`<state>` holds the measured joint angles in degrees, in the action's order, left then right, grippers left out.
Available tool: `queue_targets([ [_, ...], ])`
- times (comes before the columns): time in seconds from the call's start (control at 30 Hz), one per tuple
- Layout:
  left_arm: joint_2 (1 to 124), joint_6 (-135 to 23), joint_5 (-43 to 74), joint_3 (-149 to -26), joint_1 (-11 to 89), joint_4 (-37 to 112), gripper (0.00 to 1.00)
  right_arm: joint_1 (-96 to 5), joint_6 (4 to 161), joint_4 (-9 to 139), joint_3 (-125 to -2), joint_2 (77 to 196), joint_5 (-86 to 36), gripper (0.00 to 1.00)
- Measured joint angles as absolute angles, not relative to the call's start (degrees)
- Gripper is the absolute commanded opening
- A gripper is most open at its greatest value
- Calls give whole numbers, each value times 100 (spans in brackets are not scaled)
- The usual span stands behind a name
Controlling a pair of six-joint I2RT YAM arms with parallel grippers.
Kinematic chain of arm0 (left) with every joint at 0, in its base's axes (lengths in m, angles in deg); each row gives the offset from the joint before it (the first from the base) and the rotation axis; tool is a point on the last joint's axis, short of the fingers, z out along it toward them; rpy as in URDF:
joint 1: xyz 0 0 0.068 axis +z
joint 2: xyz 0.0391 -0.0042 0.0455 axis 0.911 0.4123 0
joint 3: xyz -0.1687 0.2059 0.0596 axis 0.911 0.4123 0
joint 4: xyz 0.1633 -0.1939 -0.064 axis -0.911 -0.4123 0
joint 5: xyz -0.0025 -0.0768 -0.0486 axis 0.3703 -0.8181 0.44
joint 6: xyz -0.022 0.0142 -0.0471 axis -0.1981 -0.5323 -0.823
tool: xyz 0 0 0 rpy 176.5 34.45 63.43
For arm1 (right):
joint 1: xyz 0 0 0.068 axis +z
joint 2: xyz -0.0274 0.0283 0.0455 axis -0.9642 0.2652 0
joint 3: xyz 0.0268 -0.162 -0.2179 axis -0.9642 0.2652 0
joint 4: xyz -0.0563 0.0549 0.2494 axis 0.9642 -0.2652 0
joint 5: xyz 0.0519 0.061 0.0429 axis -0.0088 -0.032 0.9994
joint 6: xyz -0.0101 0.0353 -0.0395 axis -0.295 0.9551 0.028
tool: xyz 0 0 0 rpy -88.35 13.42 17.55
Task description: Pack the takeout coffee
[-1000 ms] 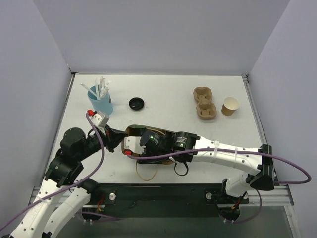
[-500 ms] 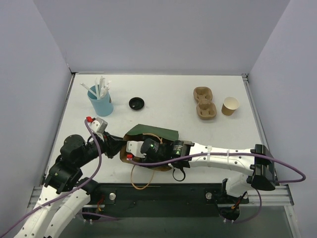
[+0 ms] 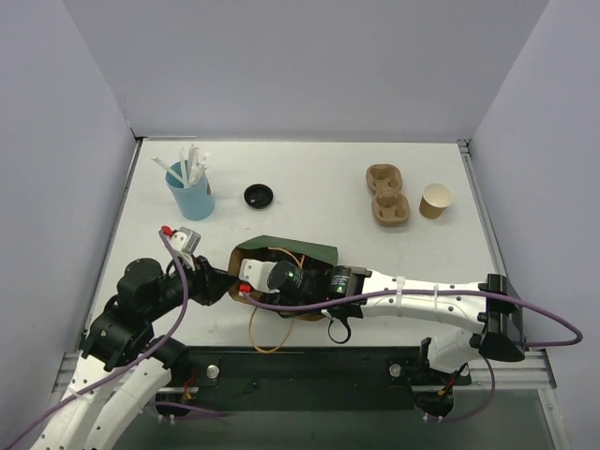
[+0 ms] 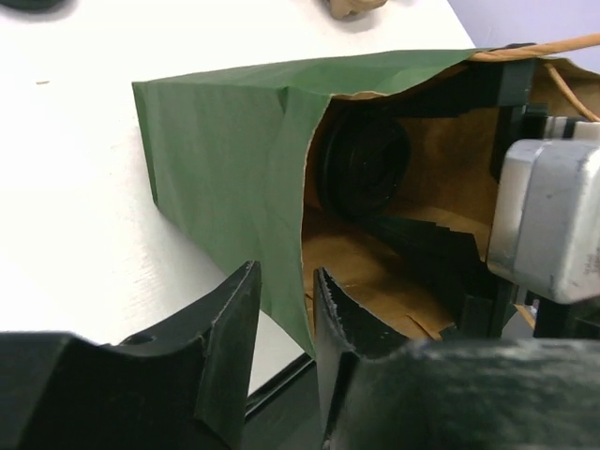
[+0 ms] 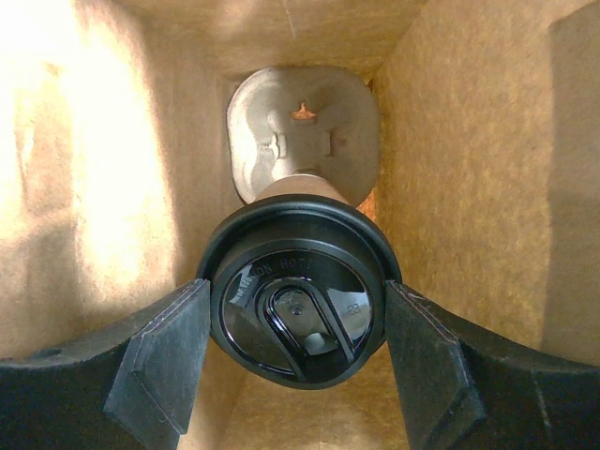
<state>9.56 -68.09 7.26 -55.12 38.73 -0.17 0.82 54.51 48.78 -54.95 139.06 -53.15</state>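
The takeout coffee (image 5: 298,305), a tan cup under a black lid, is inside a green paper bag (image 3: 292,250) lying on the table. My right gripper (image 5: 295,323) reaches into the bag, and its pads (image 5: 164,352) press the lid's rim from both sides. Behind the cup, a moulded-pulp carrier (image 5: 300,131) sits at the bag's bottom. My left gripper (image 4: 286,305) is at the bag's mouth (image 4: 295,234). Its jaws stand a little apart with the paper edge loose between them. In the top view the left gripper (image 3: 225,283) is just left of the bag.
A blue cup of white straws (image 3: 190,190) stands at the back left, with a loose black lid (image 3: 258,195) next to it. A second pulp carrier (image 3: 387,197) and an open tan cup (image 3: 436,200) are at the back right. The bag's string handle (image 3: 272,328) trails toward the near edge.
My left gripper's jaws have parted from the bag's edge. The bag's green side has turned up into view and the right arm has stayed inside it.
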Motion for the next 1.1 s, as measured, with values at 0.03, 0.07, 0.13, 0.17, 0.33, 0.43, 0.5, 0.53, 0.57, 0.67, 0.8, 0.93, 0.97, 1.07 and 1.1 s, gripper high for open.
queue_targets([
  [0.03, 999, -6818, 732, -5512, 3873, -39, 13, 82, 5453, 4900, -5460, 13902, -5315, 36],
  [0.07, 1050, -6835, 739, -5512, 3873, -54, 6, 82, 5456, 4913, -5423, 13895, -5317, 36],
  [0.13, 1135, -6848, 735, -5510, 3873, -44, 0, 82, 5462, 4935, -5267, 13858, -5317, 36],
  [0.17, 1146, -6846, 730, -5504, 3873, -28, 0, 80, 5462, 4937, -5191, 13836, -5319, 36],
  [0.33, 875, -6803, 741, -5184, 3873, 413, 0, -108, 5333, 4970, -4896, 13651, -5223, 36],
  [0.43, 746, -6704, 866, -5114, 3869, 638, 0, -447, 5174, 5068, -4933, 13570, -5186, 36],
  [0.5, 724, -6619, 907, -5112, 3869, 815, 0, -672, 5047, 5178, -4955, 13552, -5120, 36],
  [0.53, 711, -6597, 923, -5104, 3869, 903, 0, -764, 4977, 5232, -4957, 13550, -5088, 36],
  [0.57, 669, -6580, 927, -5071, 3869, 1008, 0, -838, 4900, 5287, -4957, 13550, -5046, 36],
  [0.67, 427, -6560, 953, -4804, 3860, 1305, 0, -994, 4682, 5420, -4957, 13552, -4886, 36],
  [0.8, 339, -6582, 986, -4527, 3860, 1526, 0, -1138, 4420, 5494, -5001, 13616, -4690, 35],
  [0.93, 350, -6615, 984, -4413, 3860, 1615, 0, -1230, 4216, 5580, -5003, 13742, -4591, 35],
  [0.97, 357, -6615, 982, -4413, 3860, 1624, 0, -1241, 4181, 5604, -5003, 13780, -4561, 35],
  [1.07, 394, -6608, 931, -4413, 3860, 1644, 0, -1247, 4076, 5665, -5003, 13924, -4471, 34],
  [1.1, 414, -6608, 914, -4413, 3860, 1639, 0, -1247, 4059, 5676, -5003, 13961, -4467, 34],
])
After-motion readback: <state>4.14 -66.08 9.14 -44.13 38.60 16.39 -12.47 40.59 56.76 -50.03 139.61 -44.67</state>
